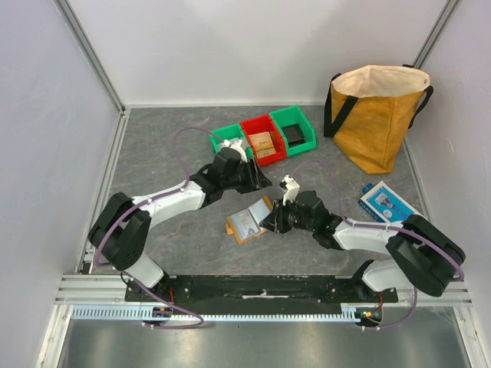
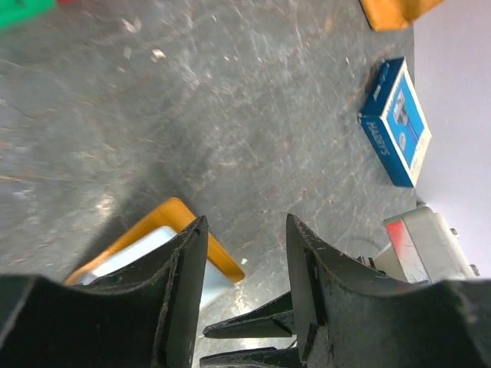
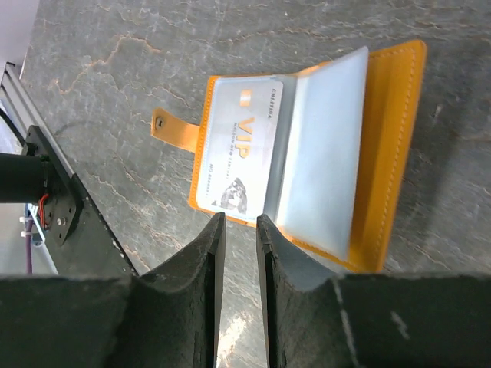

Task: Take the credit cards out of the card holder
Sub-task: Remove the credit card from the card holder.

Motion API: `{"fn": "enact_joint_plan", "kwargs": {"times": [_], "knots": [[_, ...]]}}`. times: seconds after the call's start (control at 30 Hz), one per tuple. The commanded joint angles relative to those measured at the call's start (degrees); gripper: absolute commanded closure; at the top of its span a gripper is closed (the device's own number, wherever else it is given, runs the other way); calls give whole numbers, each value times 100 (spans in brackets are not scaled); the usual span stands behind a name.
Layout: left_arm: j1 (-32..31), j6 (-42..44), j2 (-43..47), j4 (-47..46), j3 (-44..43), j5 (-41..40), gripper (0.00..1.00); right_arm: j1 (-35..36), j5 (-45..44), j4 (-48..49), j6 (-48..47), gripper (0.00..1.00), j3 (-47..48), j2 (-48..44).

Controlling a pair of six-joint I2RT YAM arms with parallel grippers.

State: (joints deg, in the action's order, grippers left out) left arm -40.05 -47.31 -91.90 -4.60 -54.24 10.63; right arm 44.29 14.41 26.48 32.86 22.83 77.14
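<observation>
Tan card holder [image 3: 322, 161] open, just ahead of R hand [image 3: 239, 222]

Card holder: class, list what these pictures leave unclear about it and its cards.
Card count: right wrist view, the raised pale sleeve covers whatever lies behind it in the card holder.
Grip on the VIP card: right wrist view, right gripper fingertips mask its edge.
Left wrist view: left gripper hides part of the card holder.

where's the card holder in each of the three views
Top external: the card holder lies open at centre, between the two arms.
Left wrist: holder at bottom left, only partly showing.
Right wrist: holder at centre, open.
Shared landmark: the blue box, right of the holder in the top and left wrist views; absent from the right wrist view.
</observation>
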Motion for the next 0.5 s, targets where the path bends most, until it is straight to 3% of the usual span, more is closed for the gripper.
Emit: {"fn": "enact_joint_plan", "kwargs": {"times": [0.0,0.27,0.47], "knots": [[200,652,610,749,-219,-421,49,0,307,464,133,71,450,301],[200,1180,2069,1961,624,-1220,50,-87,316,-37,89,71,1100,916],[200,996,2861,2481,1292,-1090,50,-307,685,-169,124,68,1250,1232]]}}
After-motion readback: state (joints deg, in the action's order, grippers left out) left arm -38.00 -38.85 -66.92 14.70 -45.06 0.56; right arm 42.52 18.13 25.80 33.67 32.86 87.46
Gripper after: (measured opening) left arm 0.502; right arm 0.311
